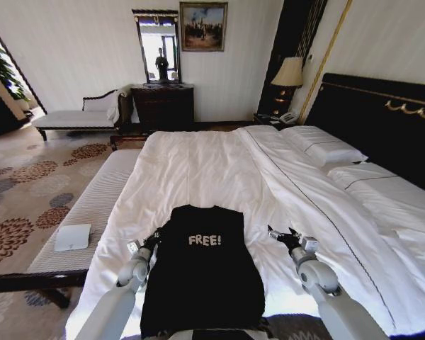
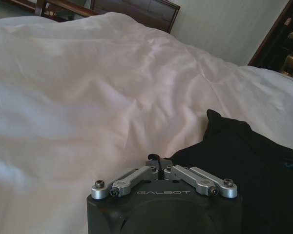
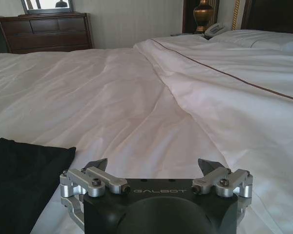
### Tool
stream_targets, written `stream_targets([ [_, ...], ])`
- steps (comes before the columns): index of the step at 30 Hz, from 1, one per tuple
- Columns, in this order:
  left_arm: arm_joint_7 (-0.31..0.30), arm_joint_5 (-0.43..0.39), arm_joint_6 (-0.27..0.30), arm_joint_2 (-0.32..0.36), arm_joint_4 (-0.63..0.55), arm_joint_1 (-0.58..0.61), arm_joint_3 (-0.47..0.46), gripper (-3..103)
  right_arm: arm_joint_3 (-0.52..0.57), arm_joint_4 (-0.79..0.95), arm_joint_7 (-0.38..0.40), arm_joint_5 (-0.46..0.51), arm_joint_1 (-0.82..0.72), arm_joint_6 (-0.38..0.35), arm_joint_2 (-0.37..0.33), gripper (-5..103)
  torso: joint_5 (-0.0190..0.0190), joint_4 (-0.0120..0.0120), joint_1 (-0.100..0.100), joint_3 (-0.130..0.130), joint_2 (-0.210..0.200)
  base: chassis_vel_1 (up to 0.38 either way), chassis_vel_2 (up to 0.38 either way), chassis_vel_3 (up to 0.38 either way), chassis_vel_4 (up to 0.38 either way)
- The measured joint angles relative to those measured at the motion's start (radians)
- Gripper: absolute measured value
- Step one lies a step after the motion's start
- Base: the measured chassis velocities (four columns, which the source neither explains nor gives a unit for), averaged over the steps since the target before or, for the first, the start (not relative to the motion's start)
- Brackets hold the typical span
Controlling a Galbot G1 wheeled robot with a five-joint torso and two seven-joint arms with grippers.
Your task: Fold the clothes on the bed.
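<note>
My black top lies flat on the near part of the big white bed. It has white letters that say "FREE!" on it. My left gripper is pinched tight at the top's left edge. My right gripper is spread wide over the sheet, just beside the top.

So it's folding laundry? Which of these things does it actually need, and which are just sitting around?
Needed for the job:
black "FREE!" top
bed
left pincer, shut, at the top's edge
right pincer, open over the duvet

Just lying about:
pillows
bench with a white pad
dresser
lamp
</note>
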Motion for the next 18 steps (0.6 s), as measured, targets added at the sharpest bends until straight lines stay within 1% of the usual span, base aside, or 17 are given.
stream_targets([
  [5,-0.004,0.011,-0.012,0.004,-0.028,0.015,-0.014,0,0.004,0.002,0.0,0.002,-0.006,0.0,0.004,100,-0.0001,-0.0002,0.0,0.0,0.0,0.0,0.0,0.0,0.0],
  [7,-0.011,-0.002,-0.015,0.02,-0.062,0.04,-0.043,0,0.002,0.002,0.001,-0.001,-0.008,0.0,0.019,100,0.0,-0.0001,0.0,0.0,0.0,0.0,0.0,0.0,0.0],
  [13,-0.01,-0.021,-0.025,0.045,-0.099,0.088,-0.088,0,-0.011,0.001,0.0,-0.008,-0.007,0.0,0.041,100,0.0001,0.0001,0.0,0.0,0.0,0.0,0.0,0.0,0.0],
  [16,-0.015,-0.021,-0.05,0.049,-0.107,0.125,-0.107,0,-0.022,-0.002,-0.001,-0.012,-0.006,0.001,0.053,100,-0.0001,0.0001,0.0,0.0,0.0,0.0,0.0,0.0,0.0],
  [18,-0.019,-0.021,-0.056,0.047,-0.107,0.13,-0.11,0,-0.025,-0.002,-0.001,-0.014,-0.006,0.001,0.056,100,0.0,0.0001,0.0,0.0,0.0,0.0,0.0,0.0,0.0],
])
